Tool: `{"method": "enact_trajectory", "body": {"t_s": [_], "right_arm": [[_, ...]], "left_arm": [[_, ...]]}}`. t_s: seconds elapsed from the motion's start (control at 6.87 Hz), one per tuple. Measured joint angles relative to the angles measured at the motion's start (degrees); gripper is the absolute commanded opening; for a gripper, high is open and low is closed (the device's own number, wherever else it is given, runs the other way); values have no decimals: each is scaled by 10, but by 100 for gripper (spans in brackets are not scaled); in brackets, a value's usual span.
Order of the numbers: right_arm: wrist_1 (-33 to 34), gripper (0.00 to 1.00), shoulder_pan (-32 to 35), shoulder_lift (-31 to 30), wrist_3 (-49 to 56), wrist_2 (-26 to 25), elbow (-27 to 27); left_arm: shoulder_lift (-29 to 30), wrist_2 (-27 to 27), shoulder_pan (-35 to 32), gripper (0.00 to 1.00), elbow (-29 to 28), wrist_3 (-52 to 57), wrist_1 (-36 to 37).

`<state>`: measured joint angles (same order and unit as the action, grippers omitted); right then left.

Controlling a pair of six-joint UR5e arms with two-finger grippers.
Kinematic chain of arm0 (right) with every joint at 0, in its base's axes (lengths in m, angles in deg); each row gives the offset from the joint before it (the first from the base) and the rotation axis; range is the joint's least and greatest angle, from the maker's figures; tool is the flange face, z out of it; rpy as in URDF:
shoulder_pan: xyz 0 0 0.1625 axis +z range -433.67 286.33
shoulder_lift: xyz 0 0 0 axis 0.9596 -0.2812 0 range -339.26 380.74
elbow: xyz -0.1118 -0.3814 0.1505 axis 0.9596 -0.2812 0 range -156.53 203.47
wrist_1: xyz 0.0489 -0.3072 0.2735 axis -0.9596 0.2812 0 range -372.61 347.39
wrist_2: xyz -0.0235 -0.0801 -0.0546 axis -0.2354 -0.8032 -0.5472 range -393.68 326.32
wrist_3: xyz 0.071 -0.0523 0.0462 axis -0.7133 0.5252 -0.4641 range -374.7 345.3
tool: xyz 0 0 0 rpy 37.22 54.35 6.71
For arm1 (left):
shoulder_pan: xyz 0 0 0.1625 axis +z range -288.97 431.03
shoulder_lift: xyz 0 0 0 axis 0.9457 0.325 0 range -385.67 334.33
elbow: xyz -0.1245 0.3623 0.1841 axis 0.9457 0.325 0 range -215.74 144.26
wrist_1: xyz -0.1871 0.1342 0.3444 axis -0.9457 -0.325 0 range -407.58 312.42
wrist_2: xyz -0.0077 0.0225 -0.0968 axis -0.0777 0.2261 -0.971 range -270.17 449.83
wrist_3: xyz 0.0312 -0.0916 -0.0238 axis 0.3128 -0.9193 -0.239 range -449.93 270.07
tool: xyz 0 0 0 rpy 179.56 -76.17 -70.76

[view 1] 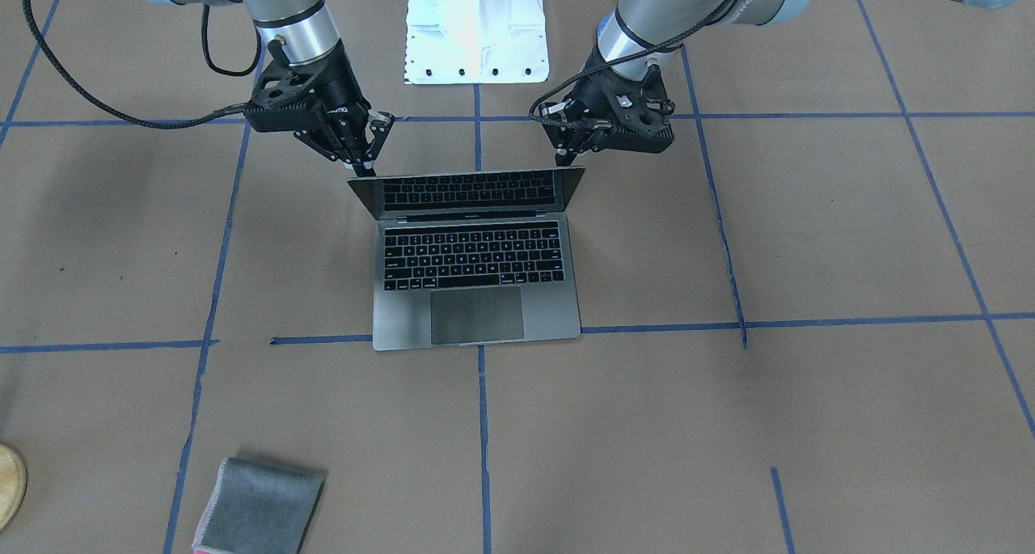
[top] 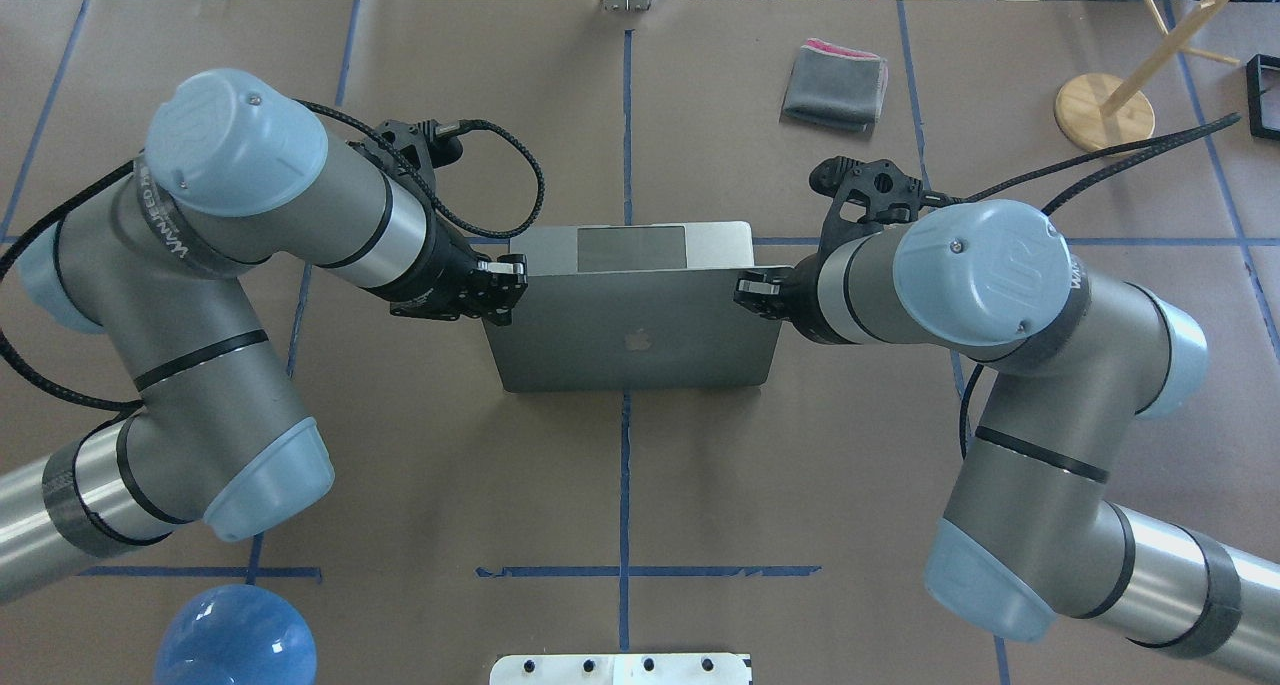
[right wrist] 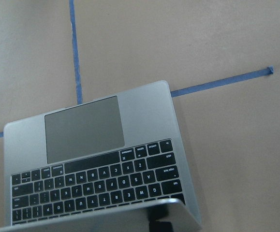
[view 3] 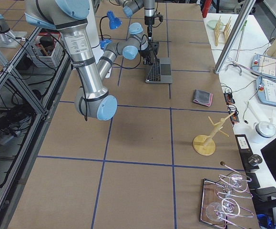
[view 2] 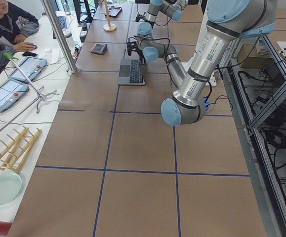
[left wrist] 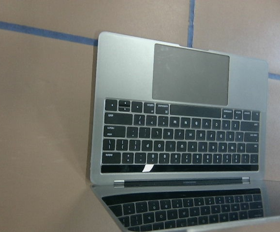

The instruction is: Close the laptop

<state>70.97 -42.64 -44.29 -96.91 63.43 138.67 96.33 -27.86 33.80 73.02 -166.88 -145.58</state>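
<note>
The silver-grey laptop [view 1: 477, 311] stands open in the middle of the table, its lid [top: 635, 305] raised with its back and apple logo towards the robot. The keyboard and trackpad show in the left wrist view [left wrist: 125, 72] and the right wrist view [right wrist: 144, 111]. My left gripper [view 1: 576, 164] is shut, its tips at the lid's top corner; overhead it is at the lid's left edge [top: 505, 287]. My right gripper [view 1: 361, 166] is shut at the other top corner [top: 752, 293]. Neither gripper holds anything.
A folded grey cloth [view 1: 259, 509] lies on the far side of the table [top: 835, 85]. A wooden stand [top: 1105, 110] is at the far right. A blue dome [top: 235, 635] and the white robot base [view 1: 475, 32] sit behind the laptop.
</note>
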Motion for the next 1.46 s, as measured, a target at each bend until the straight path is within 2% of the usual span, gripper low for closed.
{"method": "enact_trajectory", "body": {"t_s": [0.73, 1.02, 1.46], "right_arm": [[1, 0, 38, 55, 27, 11, -95], [-1, 0, 47, 87, 42, 17, -156], [-5, 0, 48, 140, 64, 21, -278]], "left_arm": [[41, 0, -21, 0, -82, 5, -7], [57, 0, -24, 0, -134, 6, -28], [81, 14, -25, 0, -248, 7, -95]]}}
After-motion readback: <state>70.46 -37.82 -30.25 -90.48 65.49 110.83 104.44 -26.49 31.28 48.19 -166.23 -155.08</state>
